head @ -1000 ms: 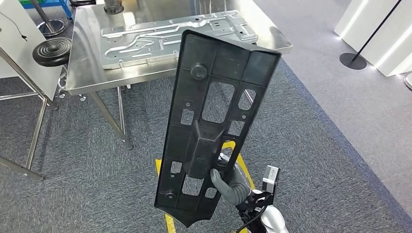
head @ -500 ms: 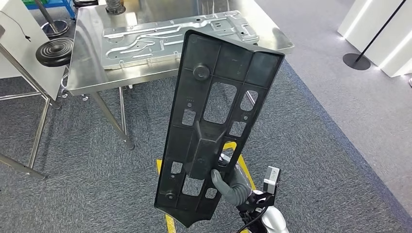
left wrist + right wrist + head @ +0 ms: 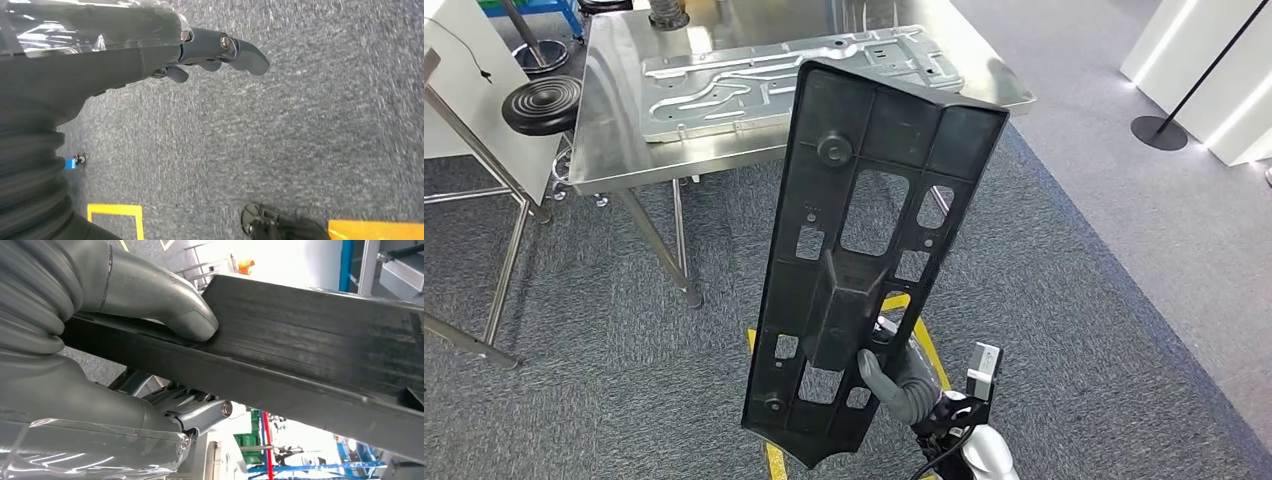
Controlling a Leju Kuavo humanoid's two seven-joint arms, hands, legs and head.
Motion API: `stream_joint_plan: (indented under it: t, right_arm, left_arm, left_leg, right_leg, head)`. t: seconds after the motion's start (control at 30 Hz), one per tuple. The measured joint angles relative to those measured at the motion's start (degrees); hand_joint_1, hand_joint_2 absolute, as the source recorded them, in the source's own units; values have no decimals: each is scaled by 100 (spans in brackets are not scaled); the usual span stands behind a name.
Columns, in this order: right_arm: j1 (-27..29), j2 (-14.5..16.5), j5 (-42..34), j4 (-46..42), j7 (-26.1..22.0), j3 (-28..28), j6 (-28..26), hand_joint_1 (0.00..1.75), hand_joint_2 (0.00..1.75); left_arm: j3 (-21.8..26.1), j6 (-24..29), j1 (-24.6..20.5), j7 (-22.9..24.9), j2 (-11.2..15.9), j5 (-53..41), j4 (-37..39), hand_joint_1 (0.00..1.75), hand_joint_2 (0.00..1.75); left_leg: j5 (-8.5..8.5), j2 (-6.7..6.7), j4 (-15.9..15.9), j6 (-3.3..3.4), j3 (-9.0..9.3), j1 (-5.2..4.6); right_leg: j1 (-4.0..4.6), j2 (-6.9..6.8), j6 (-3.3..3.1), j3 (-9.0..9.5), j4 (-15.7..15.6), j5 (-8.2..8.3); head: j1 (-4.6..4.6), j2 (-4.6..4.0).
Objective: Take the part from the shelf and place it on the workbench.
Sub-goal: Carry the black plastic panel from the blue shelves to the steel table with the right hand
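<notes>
Part (image 3: 864, 260) first: we hold a long black plastic panel, pierced with rectangular cut-outs, upright and leaning a little, well short of the workbench (image 3: 604, 150) and high over the grey carpet (image 3: 1074, 300). Our right hand (image 3: 894, 380) grips it low down, near its bottom end; in the right wrist view the thick grey thumb (image 3: 165, 302) presses flat on one face while the darker fingers (image 3: 200, 415) close in behind the panel, so it is pinched between them. Most of the panel's length stands above the grip, so we judge it top-heavy and prone to swing.

Our left hand (image 3: 215, 50) hangs over the carpet, holding nothing, its fingers loosely curved and close together.

We judge the carry to be the step in hand, with the placing still to come. To do it well, we should keep the pinch firm and the wrist steady as we close on the near edge of the workbench, then tip the panel towards flat only once it is over the steel top. A large pressed metal sheet (image 3: 794, 70) already covers the middle of the top, reaching towards the far right corner, so we must choose between the bare strip along the near edge and laying the panel on the sheet. A black round stool seat (image 3: 542, 103) stands beside the left edge; we should keep clear of it.
</notes>
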Motion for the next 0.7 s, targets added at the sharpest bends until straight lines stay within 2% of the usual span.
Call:
stream_joint_plan:
  t: [0.07, 0.13, 0.17, 0.2, 0.23, 0.27, 0.3, 0.37, 0.43, 0.53, 0.6, 0.67, 0.7]
  right_arm:
    - [-5, -1, 0, -2, -1, 0, -1, 175, 175]
    - [-3, -2, 0, -2, -2, 0, -1, 175, 175]
    - [3, -2, 0, -1, -2, 0, -1, 175, 175]
    - [9, -3, 0, 1, -1, 0, -1, 175, 175]
    - [13, -3, 1, 1, -1, 0, -1, 175, 175]
    - [15, -3, 1, 1, 0, 0, -1, 175, 175]
    - [14, -3, 2, -2, 0, 0, -1, 175, 175]
    - [12, -4, 4, -12, 0, 0, -2, 175, 175]
    - [17, -5, 5, -24, 0, 0, -3, 175, 175]
    - [28, -4, 13, -32, 3, 0, 4, 175, 175]
    - [33, -3, 43, -27, 14, 8, 26, 175, 175]
    - [40, -3, 74, 0, 30, 30, 53, 175, 175]
    - [45, -3, 81, 22, 35, 45, 64, 175, 175]
  left_arm:
    - [1, -2, -10, 5, 3, -3, 0, 0, 175]
    - [1, -12, -17, 4, 7, -9, 0, 0, 175]
    - [1, -23, -17, 1, 7, -11, 0, 0, 175]
    - [1, -36, -16, -6, 7, -14, 0, 0, 175]
    - [1, -50, -17, -14, 7, -16, 0, 0, 175]
    - [0, -60, -19, -22, 6, -18, 0, 0, 175]
    - [-1, -67, -23, -29, 4, -20, 0, 0, 175]
    - [-2, -77, -28, -32, -3, -23, 0, 0, 175]
    - [-1, -84, -20, -21, -9, -20, 0, 0, 175]
    - [1, -84, -7, -20, -12, 10, 0, 0, 175]
    - [3, -85, -3, -28, -20, 48, 0, 0, 175]
    - [11, -86, 15, -3, -26, 81, 0, 0, 175]
    - [17, -86, 28, 26, -26, 91, 0, 0, 175]
  left_leg:
    - [26, 1, -24, 58, 1, 15]
    - [29, 3, -22, 82, -12, 10]
    - [29, 2, -21, 88, -16, 4]
    - [27, 0, -20, 90, -17, -3]
    - [25, -5, -19, 92, -11, -9]
    - [22, -11, -19, 90, -1, -15]
    - [17, -17, -20, 86, 10, -18]
    - [1, -21, -15, 57, 15, -37]
    - [-12, -16, -15, 3, 8, -44]
    - [-94, -3, 67, -87, 1, -44]
    - [-372, 2, 554, -129, -212, -29]
    - [-698, 3, 1311, -169, -592, -15]
    - [-745, 3, 1551, -184, -727, -12]
  right_leg:
    - [-14, 7, 55, -149, 349, -230]
    - [-22, 12, 89, -502, 1115, -605]
    - [-25, 13, 96, -677, 1468, -727]
    - [-25, 13, 93, -773, 1648, -741]
    - [-21, 14, 75, -753, 1586, -635]
    - [-15, 15, 46, -625, 1303, -443]
    - [-3, 17, 3, -425, 882, -223]
    - [38, 18, -77, -102, 181, 18]
    - [74, 20, -118, -30, -12, 20]
    - [37, 20, -189, 17, -92, 51]
    - [10, 4, -237, 66, -141, 59]
    - [14, -3, -263, 75, -138, 38]
    - [16, -2, -266, 80, -132, 26]
  head:
    - [1, 0]
    - [1, 0]
    - [1, 0]
    - [1, 0]
    - [1, 0]
    - [1, 0]
    - [1, 0]
    - [1, 0]
    - [-1, 0]
    - [-1, 0]
    - [-2, 0]
    - [-3, 0]
    - [-3, 0]
